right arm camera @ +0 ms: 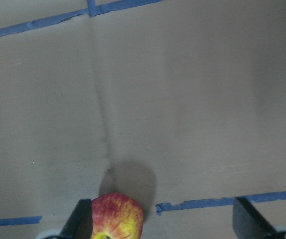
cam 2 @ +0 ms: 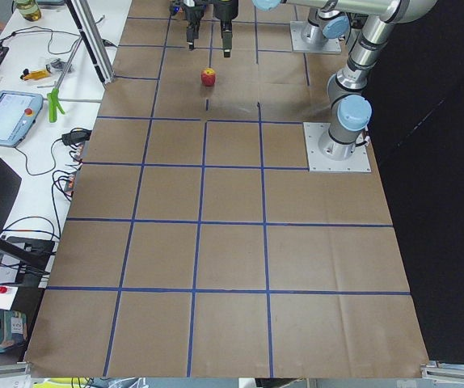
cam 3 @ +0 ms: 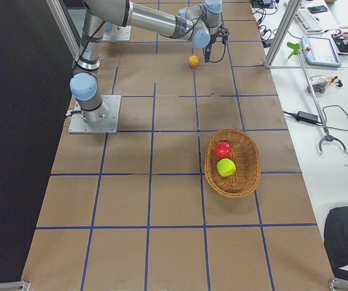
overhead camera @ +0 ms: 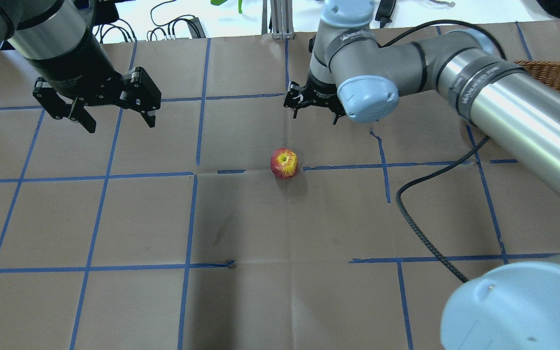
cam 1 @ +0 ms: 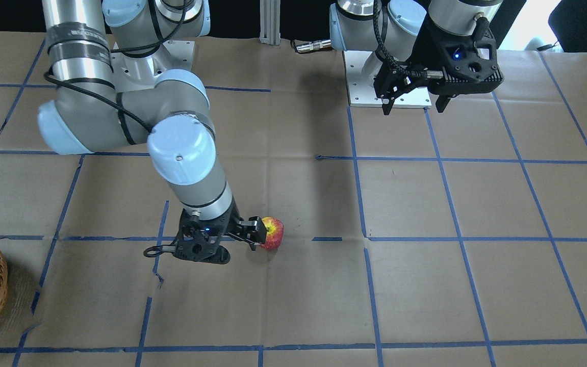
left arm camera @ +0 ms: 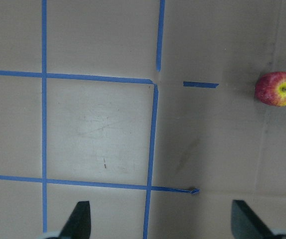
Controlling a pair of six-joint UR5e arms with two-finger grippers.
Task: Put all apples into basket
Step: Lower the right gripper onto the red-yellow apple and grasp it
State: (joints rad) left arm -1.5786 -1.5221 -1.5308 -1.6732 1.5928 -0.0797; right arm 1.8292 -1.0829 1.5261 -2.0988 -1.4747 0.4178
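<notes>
Right tool (overhead camera: 314, 116) is spread just beside the blotched apple (overhead camera: 284, 163) on the surface (overhead camera: 260, 301). Left tool (overhead camera: 120, 124) is spread, well apart. Lettering on the right arm (overhead camera: 479, 82) is too blurred to read.

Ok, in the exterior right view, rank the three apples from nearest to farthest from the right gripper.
1. Blotched apple: outside the basket, close by the right gripper.
2. Red apple: in the basket, on the side toward the arm.
3. Green apple: in the basket, just beyond the red one.

Likely robotics lab: taped-grid table (cam 2: 232, 242), teach pendant (cam 2: 6, 113), cables (overhead camera: 172, 24).
</notes>
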